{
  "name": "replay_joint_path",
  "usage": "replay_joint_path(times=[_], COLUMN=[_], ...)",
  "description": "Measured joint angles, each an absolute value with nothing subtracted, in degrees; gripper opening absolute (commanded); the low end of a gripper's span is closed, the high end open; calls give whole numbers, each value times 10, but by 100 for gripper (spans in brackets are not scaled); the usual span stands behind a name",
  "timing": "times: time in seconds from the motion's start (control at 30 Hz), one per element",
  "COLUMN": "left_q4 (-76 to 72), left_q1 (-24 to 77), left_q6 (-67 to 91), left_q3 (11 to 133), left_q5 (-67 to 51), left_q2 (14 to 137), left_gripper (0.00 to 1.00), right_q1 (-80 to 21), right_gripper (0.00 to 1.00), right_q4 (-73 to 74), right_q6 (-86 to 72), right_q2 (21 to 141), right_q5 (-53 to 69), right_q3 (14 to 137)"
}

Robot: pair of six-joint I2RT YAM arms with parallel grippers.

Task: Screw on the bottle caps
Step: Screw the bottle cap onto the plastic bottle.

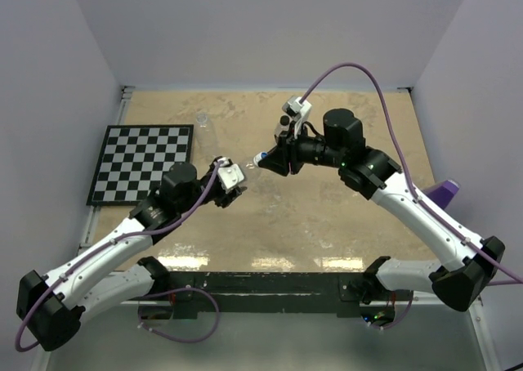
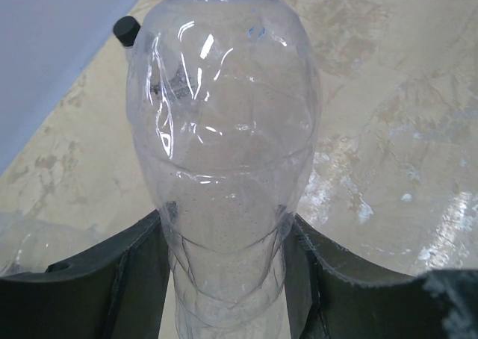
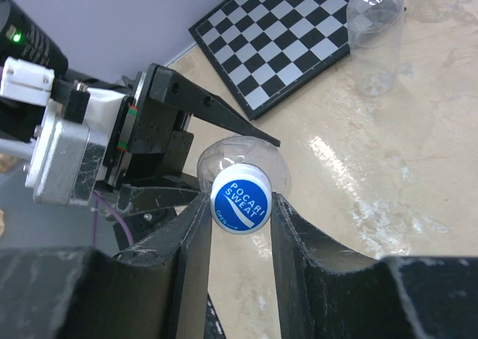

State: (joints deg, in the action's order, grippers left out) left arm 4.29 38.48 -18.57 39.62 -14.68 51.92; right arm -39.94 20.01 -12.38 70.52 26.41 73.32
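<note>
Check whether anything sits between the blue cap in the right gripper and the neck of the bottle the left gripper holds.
Nothing visible does. The right gripper holds the blue cap right at the mouth of the bottle clamped in the left gripper; the other bottle stands apart by the chessboard.

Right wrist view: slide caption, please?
Right gripper pinches a blue cap on the bottle held by the left gripper.

Board [image 1: 143,163] lies centre left on the surface [image 1: 327,224]; a bottle [image 1: 202,121] stands off its upper right corner. Mid-frame, a second bottle [image 1: 251,165], cap [image 3: 240,204] rightward, sits between left fingers [image 2: 112,279] and right fingers [image 3: 321,272].
</note>
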Motion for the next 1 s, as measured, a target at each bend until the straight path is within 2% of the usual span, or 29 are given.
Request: replay_joint_path(times=[0.13, 0.17, 0.2, 0.37, 0.47, 0.67, 1.0], left_q4=[24, 23, 22, 8, 5, 11, 90], left_q1=[410, 413, 415, 418, 416, 392, 383], left_q6=[-181, -181, -180, -182, -180, -181, -223], left_q3=[372, 370, 369, 370, 383, 410, 444], left_q5=[-76, -67, -59, -54, -58, -135, -349], left_q2=[496, 495, 496, 503, 522, 547, 590], left_gripper=[0, 0, 0, 0, 0, 0, 0], right_q1=[-404, -405, -406, -407, -411, -414, -415], right_gripper=[0, 7, 19, 55, 72, 76, 72], right_q4=[163, 158, 154, 150, 172, 229, 293], right_q6=[-177, -185, -193, -206, -203, -127, 104], right_q2=[705, 705, 705, 697, 681, 637, 531], right_q5=[255, 251, 248, 230, 219, 198, 242], right_q3=[713, 710, 707, 706, 710, 747, 741])
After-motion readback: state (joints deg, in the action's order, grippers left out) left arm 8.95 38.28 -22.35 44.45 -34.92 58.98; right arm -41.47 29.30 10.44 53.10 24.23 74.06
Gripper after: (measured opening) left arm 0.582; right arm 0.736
